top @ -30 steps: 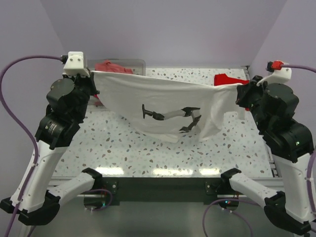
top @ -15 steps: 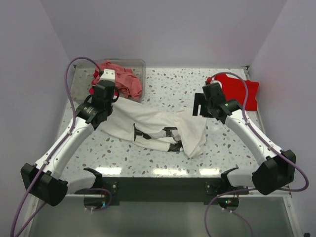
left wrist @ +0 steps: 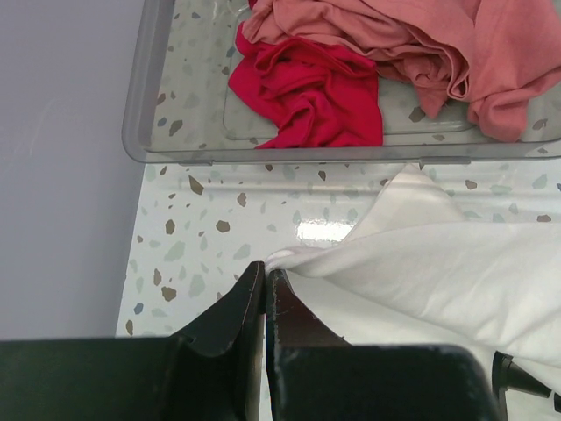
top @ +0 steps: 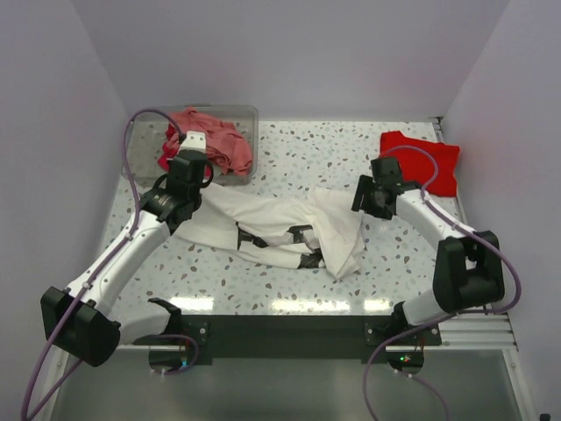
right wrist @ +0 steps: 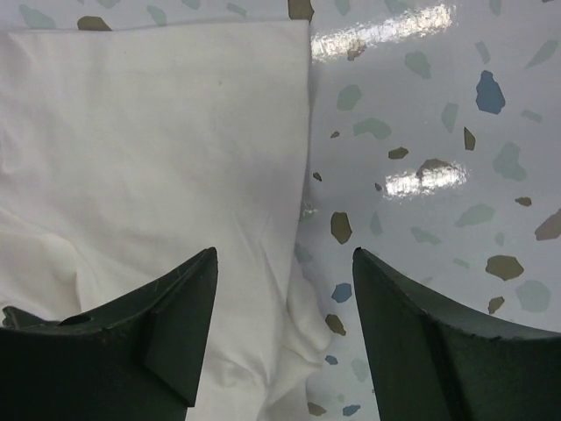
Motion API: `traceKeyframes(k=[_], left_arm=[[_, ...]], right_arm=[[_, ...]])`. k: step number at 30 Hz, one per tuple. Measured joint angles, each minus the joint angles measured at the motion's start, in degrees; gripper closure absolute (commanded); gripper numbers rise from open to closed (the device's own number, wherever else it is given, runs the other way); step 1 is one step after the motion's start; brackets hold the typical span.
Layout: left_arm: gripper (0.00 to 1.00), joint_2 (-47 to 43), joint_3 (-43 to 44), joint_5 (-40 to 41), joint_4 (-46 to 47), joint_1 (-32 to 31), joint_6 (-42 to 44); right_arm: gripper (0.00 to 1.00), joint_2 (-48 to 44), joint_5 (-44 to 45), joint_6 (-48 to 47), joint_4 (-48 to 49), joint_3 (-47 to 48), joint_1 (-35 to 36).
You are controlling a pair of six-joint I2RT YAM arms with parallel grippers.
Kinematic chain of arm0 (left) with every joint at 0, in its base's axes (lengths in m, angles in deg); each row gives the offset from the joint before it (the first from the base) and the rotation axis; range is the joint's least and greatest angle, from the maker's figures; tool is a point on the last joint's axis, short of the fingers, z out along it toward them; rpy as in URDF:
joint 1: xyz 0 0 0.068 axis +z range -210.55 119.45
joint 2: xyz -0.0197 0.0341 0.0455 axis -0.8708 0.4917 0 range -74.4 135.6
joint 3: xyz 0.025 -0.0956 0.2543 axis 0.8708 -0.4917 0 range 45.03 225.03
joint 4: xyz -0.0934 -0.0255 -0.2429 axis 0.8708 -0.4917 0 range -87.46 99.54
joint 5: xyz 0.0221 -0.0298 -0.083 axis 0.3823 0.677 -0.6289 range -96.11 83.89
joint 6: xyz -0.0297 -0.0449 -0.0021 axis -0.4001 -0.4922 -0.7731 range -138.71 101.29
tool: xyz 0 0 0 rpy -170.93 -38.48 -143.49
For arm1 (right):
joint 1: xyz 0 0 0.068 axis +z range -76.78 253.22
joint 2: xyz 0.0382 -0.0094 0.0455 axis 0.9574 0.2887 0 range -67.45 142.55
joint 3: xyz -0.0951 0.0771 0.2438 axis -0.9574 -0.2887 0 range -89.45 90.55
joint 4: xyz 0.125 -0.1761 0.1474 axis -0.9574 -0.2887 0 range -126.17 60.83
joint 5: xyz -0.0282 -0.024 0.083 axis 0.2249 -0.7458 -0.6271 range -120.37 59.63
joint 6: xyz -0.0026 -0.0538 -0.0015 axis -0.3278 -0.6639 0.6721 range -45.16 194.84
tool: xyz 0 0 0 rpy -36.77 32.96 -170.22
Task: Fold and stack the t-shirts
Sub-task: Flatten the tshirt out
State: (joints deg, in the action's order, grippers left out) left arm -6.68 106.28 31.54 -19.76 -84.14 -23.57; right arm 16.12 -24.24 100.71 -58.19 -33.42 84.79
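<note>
Plainly the only marking in view is a dark print [top: 301, 232] on the white t-shirt [top: 263, 210]. Folds break it into scraps, so whether it is lettering or a picture cannot be told.

The white t-shirt lies rumpled across the middle of the speckled table [top: 263, 289], its right end bunched into a loose flap toward the near edge. A clear bin [top: 252, 114] stands at the far left corner. In it are a pink t-shirt [top: 215, 140] and, beneath it, a crimson t-shirt [left wrist: 316, 92]. The left wrist view cuts off the bin and the pink cloth at the top and right. A red t-shirt [top: 421, 158] lies flat at the far right of the table, partly covered by the cable of the right arm [top: 429, 224].

The left jaws, at the end of the left arm [top: 131, 250], are pressed together at the shirt's left end, just in front of the bin. The hem's curled corner [left wrist: 285, 257] meets their tips and looks pinched there, though the contact is small and hard to make out.

The right jaws stand wide apart, low over the shirt's right end and holding nothing. In the right wrist view the shirt's straight edge runs up between the two fingers [right wrist: 166, 307], one over white cloth and the other over bare table. The red t-shirt lies just beyond this wrist.
</note>
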Motion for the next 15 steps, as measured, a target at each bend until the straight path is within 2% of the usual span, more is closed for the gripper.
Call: traceKeyframes(k=[6, 15], left_arm=[[1.00, -0.09, -1.42, -0.55, 0.79, 0.28, -0.02], [1.00, -0.13, -2.12, -1.53, 1.44, 0.46, -0.02]], right_arm=[[0.38, 8.98, -0.20, -0.22, 3.10, 3.17, -0.63], [0.42, 16.33, -0.11, -0.48, 6.58, 8.00, -1.42]])
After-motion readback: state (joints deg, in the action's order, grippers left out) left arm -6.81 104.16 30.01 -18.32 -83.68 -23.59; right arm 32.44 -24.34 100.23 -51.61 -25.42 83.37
